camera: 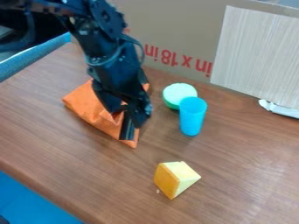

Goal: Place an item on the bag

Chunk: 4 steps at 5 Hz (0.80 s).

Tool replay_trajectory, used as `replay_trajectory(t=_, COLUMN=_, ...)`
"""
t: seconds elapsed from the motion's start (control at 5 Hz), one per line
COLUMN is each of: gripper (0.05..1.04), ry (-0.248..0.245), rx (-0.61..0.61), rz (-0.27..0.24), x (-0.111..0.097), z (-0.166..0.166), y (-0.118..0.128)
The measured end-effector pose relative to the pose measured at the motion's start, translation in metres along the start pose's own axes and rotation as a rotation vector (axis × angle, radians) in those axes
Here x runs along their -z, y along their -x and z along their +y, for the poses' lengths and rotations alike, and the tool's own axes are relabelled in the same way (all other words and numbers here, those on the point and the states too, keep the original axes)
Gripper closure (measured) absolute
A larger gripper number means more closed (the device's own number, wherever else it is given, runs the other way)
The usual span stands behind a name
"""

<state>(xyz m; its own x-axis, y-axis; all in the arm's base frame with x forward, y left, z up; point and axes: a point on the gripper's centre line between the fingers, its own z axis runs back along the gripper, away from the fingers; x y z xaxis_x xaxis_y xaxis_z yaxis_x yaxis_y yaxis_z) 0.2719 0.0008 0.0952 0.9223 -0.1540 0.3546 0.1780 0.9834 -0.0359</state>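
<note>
Yellow wedge (175,179); end effector (127,132) over orange bag (86,104); can't tell its grip; upright blue cup (192,117)

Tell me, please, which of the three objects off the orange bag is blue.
The tall cup, in front of the round object, is blue; the round object is green and the wedge is yellow.

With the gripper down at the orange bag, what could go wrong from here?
The gripper is right at the orange bag, so moving off could drag or crumple it. The upright blue cup stands close to the green round object; a sideways swing might knock both.
</note>
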Motion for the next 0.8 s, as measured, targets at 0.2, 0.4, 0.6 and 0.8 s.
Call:
replay_trajectory(t=0.2, gripper=0.082, ry=0.015, rx=0.023, rz=-0.015, x=0.002, z=-0.027, y=0.007)
replay_trajectory(t=0.4, gripper=0.082, ry=0.024, rx=0.054, rz=-0.017, x=0.009, z=-0.046, y=0.01)
replay_trajectory(t=0.6, gripper=0.082, ry=0.028, rx=0.105, rz=0.014, x=0.024, z=-0.067, y=0.019)
replay_trajectory(t=0.8, gripper=0.082, ry=0.022, rx=0.136, rz=0.012, x=0.037, z=-0.078, y=0.026)
